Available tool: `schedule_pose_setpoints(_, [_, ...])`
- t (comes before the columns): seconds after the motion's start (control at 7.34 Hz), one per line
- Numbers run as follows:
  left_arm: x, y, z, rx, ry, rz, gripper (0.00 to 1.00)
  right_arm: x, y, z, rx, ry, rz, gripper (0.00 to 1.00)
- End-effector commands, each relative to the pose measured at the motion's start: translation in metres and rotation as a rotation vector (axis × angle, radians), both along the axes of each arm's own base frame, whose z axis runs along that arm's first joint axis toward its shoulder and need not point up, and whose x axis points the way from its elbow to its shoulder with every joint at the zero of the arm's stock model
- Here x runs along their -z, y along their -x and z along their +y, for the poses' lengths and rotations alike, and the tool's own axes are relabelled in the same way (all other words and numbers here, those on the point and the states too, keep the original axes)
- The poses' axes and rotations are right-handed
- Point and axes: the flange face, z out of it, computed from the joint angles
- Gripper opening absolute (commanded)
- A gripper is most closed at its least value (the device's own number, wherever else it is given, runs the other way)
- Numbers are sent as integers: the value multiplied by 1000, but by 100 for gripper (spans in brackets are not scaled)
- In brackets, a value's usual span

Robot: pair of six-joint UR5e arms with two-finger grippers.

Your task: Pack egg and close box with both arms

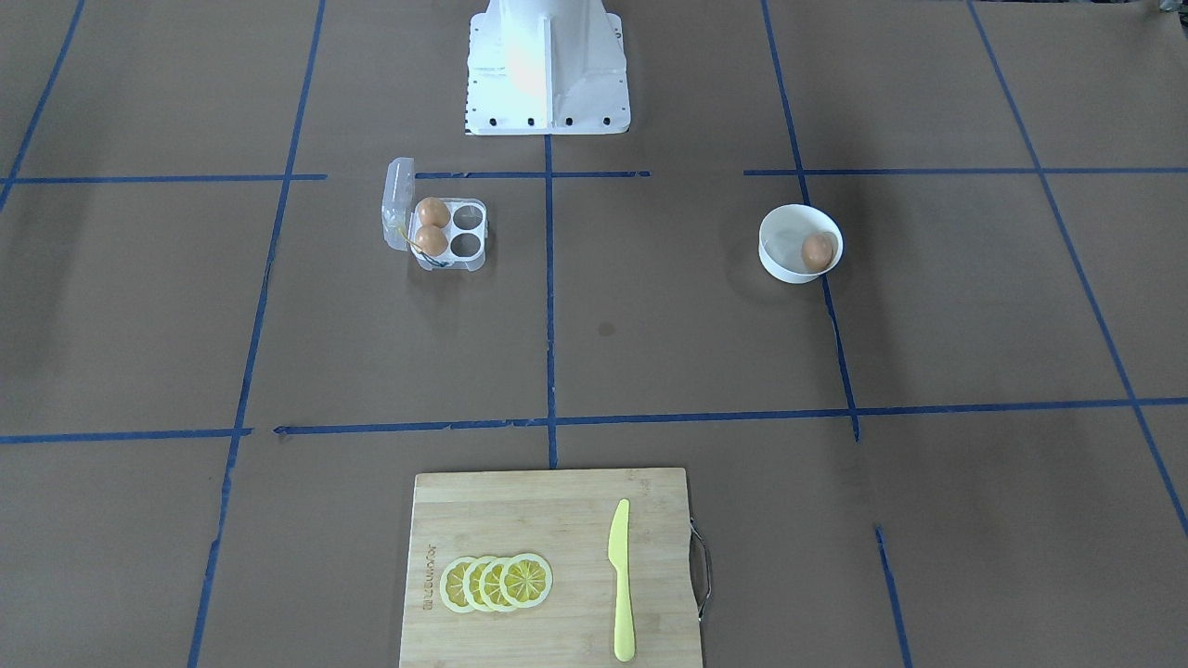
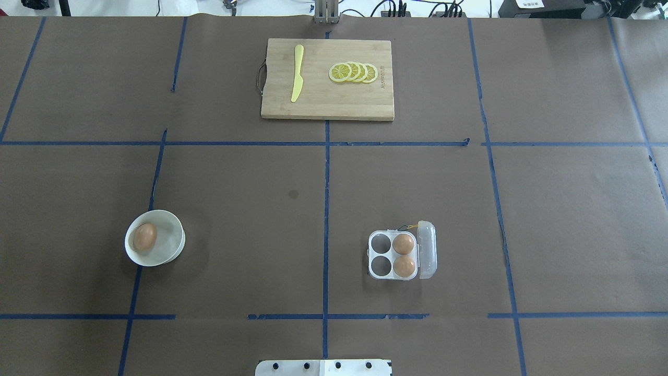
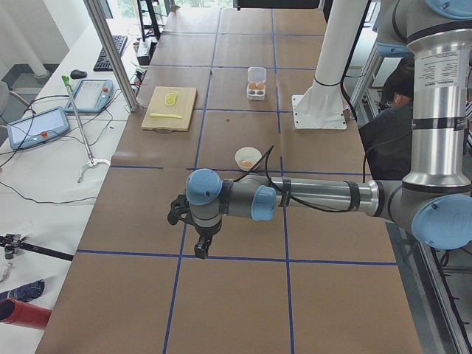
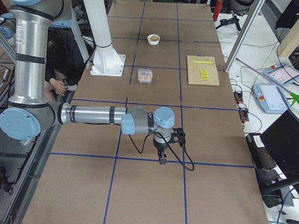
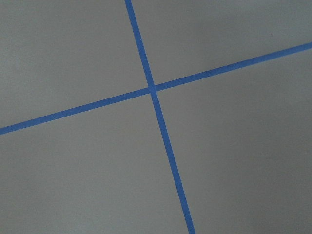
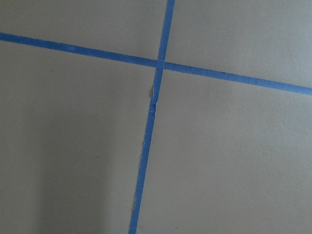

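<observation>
Overhead exterior: box (image 2: 381, 265) nearest the base, lid open, two eggs (image 2: 403, 244) in lid-side cells. Egg (image 2: 144, 236) lies in white bowl (image 2: 168, 243), well apart. Cutting board (image 2: 323, 104) far. Left hand (image 3: 199, 251), right hand (image 4: 162, 161) over counter ends; spread cannot be told.

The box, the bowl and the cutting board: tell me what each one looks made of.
The box: clear thin plastic, probably; the brown table shows through its lid and empty cells, and its edges look glossy.
The bowl: white, smooth, slightly shiny; ceramic or plastic, cannot tell which.
The cutting board: pale wood or bamboo, matt, with lengthwise grain streaks.
</observation>
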Motion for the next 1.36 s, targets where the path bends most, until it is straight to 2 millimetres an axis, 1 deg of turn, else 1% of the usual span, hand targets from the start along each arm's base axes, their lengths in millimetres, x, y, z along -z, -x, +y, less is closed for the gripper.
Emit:
schedule_pose_setpoints(0.0, [0,-1,0,-4,-9,-2,100,2,0,0,0,-4,-3,100])
schedule_pose_setpoints(0.27, [5,0,-3,-2,-47,0,100,9,1,-4,4,-67,-10,100])
schedule_pose_setpoints(0.41, [5,-2,-4,-5,-70,-6,100,2,9,-2,19,-55,-9,100])
schedule_pose_setpoints(0.54, [15,-3,-6,-4,-105,6,100,3,12,-3,23,-60,-11,100])
schedule_pose_setpoints(0.68, [30,-3,-12,-3,-183,-4,100,4,11,-4,22,-74,-6,100])
schedule_pose_setpoints(0.82, [36,-3,-14,-3,-240,2,100,7,11,-5,22,-80,-8,100])
schedule_pose_setpoints(0.95, [66,-5,-43,-4,-402,9,100,9,12,-6,22,-85,-8,100])
schedule_pose_setpoints(1.09, [75,-7,-44,-10,-514,17,100,11,12,-7,22,-89,-10,100])
schedule_pose_setpoints(1.23, [84,-9,-64,-4,-594,23,100,13,12,-8,24,-93,-9,100])
